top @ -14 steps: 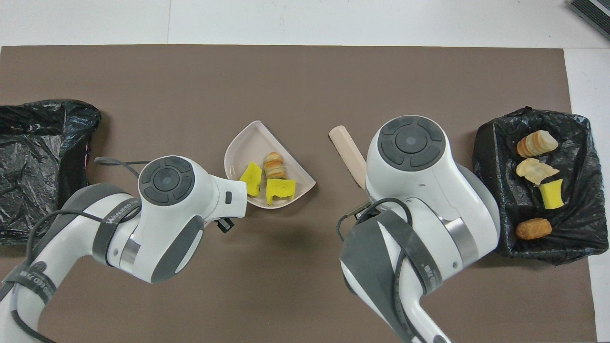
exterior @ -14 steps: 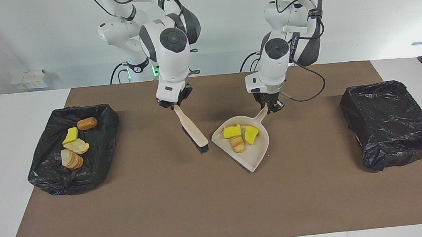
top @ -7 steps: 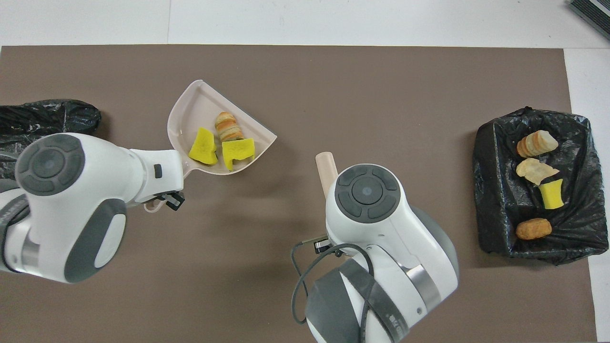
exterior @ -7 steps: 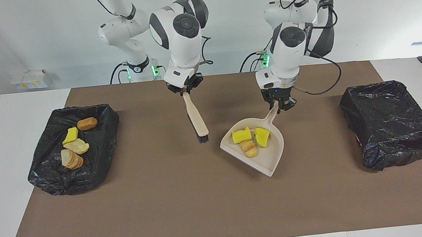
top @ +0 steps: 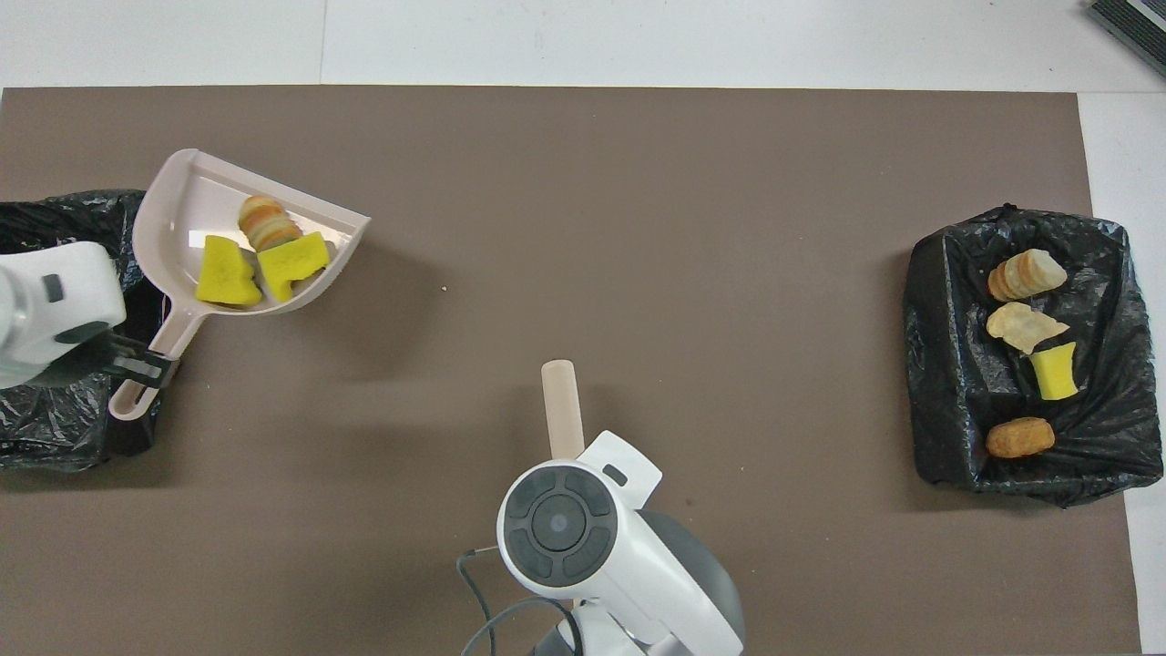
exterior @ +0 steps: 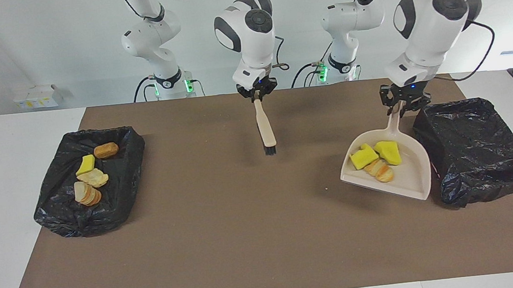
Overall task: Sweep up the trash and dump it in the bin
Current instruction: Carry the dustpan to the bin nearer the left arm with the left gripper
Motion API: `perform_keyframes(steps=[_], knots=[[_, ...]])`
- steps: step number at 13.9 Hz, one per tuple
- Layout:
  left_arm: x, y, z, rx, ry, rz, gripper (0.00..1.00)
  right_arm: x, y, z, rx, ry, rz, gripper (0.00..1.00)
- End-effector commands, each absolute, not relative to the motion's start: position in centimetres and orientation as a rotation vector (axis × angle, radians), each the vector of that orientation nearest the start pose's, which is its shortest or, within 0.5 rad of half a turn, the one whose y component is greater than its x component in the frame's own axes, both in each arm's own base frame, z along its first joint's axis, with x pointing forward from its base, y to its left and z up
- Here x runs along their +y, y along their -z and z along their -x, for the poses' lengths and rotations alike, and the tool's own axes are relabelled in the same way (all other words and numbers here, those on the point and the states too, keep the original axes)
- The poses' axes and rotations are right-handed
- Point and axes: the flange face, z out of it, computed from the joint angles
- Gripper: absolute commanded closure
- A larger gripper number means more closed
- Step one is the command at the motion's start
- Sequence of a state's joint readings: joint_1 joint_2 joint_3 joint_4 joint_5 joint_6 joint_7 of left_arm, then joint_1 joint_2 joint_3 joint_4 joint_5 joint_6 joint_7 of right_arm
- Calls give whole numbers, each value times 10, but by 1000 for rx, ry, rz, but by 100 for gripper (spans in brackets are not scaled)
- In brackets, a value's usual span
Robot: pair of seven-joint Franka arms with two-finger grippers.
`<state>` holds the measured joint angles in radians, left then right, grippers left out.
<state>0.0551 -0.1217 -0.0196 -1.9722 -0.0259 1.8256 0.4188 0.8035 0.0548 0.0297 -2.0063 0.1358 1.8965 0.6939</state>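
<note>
Trash: three scraps (exterior: 374,158) in the beige dustpan (exterior: 417,175), two yellow sponge chunks side by side toward the handle end, one striped bread-like piece just ahead of them toward the open lip. In the facing view, dustpan up off the brown mat (exterior: 247,239), beside the black-lined bin (exterior: 478,151) at the left arm's end of the table, rim close against the bin's edge; touching or not, cannot tell. Long axis from handle to lip, handle up toward the robots, lip tilted down and pointing away from them. Left gripper (exterior: 404,101) clenched on the handle tip. Right gripper (exterior: 257,93) clamped on the handle of the beige brush (exterior: 265,126), brush held out near level over the mat's middle, black bristles lowest. Four more scraps (exterior: 92,174) in the other black-lined bin (exterior: 63,214) at the right arm's end: one brown roll, one yellow chunk, two pale bread pieces.

From overhead, same three scraps (top: 260,260) in the dustpan (top: 168,232), bread piece farthest from the robots. Dustpan handle slanting back to the left gripper (top: 137,369), partly over the bin (top: 55,419). Brush (top: 562,405) pointing straight away from the robots, its gripped end hidden under the right arm. Right gripper itself hidden there. Other four scraps (top: 1029,351) in a row within the bin (top: 947,364) at the right arm's end.
</note>
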Motion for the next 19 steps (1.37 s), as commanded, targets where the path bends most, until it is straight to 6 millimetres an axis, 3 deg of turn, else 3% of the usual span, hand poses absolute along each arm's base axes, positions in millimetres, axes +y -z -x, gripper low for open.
perform_keyframes(steps=[1, 4, 7, 8, 10, 11, 13, 14, 16, 19], knots=[[83, -548, -524, 693, 33, 3124, 100, 436, -391, -346, -42, -325, 3133, 100], [164, -560, -515, 822, 80, 3075, 100, 456, -366, -340, 2, -295, 3128, 100], [236, -578, -513, 770, 69, 3004, 100, 463, -351, -331, -25, -306, 3135, 100], [257, -586, -513, 839, 18, 2931, 100, 463, -351, -330, -24, -318, 3142, 89], [316, -586, -503, 956, -123, 2822, 100, 462, -356, -331, -47, -343, 3173, 0], [339, -585, -501, 1039, -167, 2772, 100, 462, -364, -335, -40, -348, 3174, 0], [355, -591, -507, 1146, -293, 2627, 100, 458, -376, -345, -18, -347, 3171, 0], [352, -593, -512, 1187, -368, 2544, 100, 455, -383, -351, -8, -337, 3164, 0], [329, -595, -531, 1248, -514, 2374, 100, 443, -398, -367, 15, -339, 3157, 0], [298, -596, -550, 1298, -568, 2265, 100, 410, -439, -398, -53, -356, 3139, 0]])
